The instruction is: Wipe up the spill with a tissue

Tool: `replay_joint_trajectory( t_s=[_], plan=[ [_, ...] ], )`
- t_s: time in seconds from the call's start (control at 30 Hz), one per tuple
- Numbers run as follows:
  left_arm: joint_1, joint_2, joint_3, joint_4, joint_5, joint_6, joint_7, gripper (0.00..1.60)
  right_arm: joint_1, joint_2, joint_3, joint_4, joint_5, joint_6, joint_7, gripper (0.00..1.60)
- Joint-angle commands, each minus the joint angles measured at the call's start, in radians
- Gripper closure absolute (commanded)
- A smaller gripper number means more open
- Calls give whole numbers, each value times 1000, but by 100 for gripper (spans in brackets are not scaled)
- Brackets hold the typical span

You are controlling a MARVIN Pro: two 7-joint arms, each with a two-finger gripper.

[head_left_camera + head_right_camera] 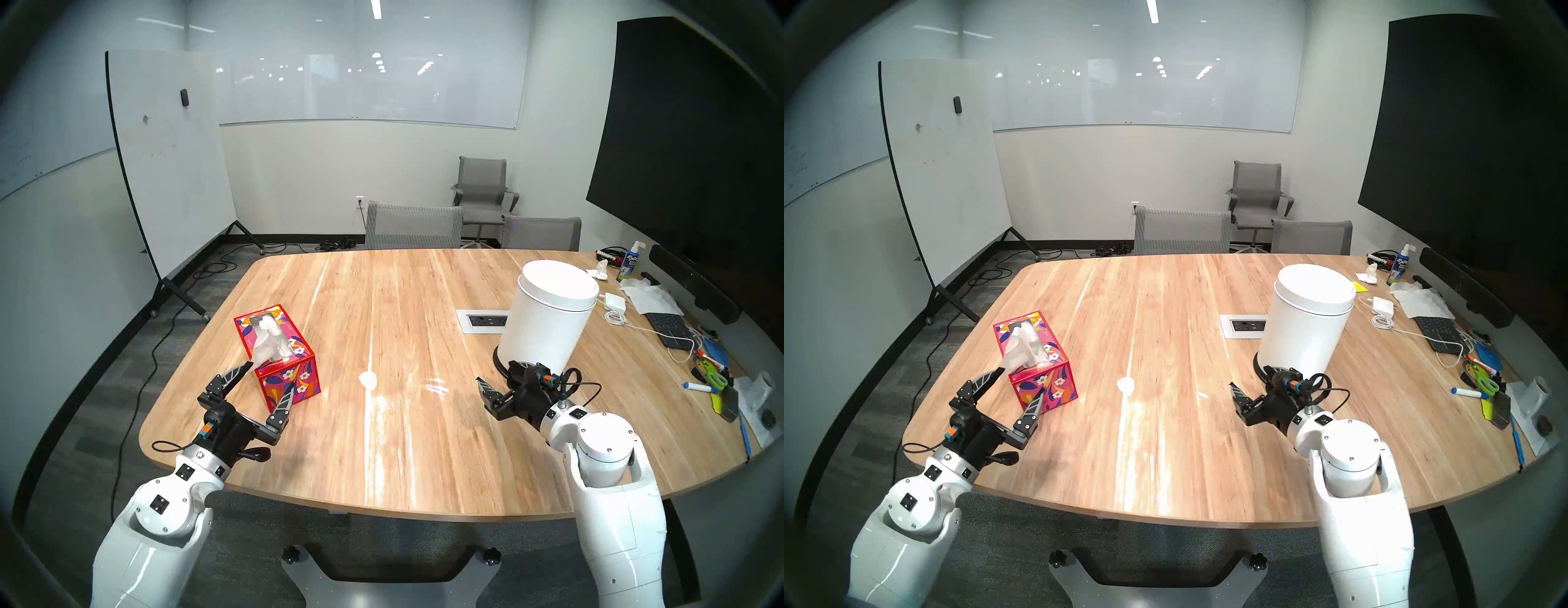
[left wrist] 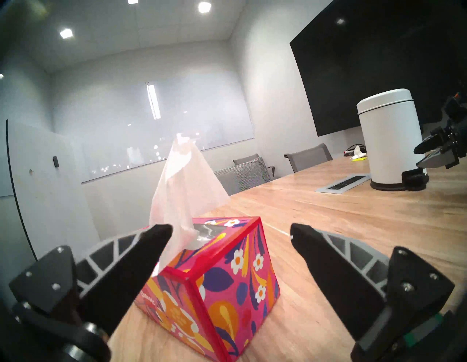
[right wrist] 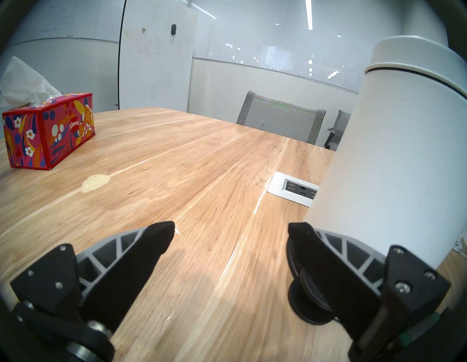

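At lower left of the head view, our left gripper (image 1: 268,380) gapes wide and empty, its fingers just short of the red floral box (image 1: 278,350). From that box the tissue (image 1: 271,342) stands upright. Centre frame lies the whitish spill (image 1: 368,378). Lower right, our right gripper (image 1: 494,382) also spreads empty beside the white bin (image 1: 547,314).

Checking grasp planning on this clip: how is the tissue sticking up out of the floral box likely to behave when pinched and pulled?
The tissue looks thin and wrinkled, so it will probably go limp and drape once lifted. It looks very light, so it could flutter. It is still tucked into the box, which looks like light cardboard, so the box may lift or slide when the open left tool pulls.
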Motion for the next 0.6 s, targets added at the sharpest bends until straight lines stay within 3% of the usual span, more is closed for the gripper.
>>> replay_joint_trajectory(
  t_s=[0.0,0.2,0.37,0.57],
  plan=[
    [-110,-7,-9,-27,-23,64,39,0,8,2,-1,-18,0,-3,1,0],
    [-181,-21,11,24,-22,126,56,0,7,2,-1,-19,0,-2,1,0],
    [-187,-25,26,55,-22,152,61,0,7,2,-1,-20,0,-1,1,0],
    [-177,-37,40,84,-4,115,84,0,7,2,-1,-20,0,-1,1,0]
  ],
)
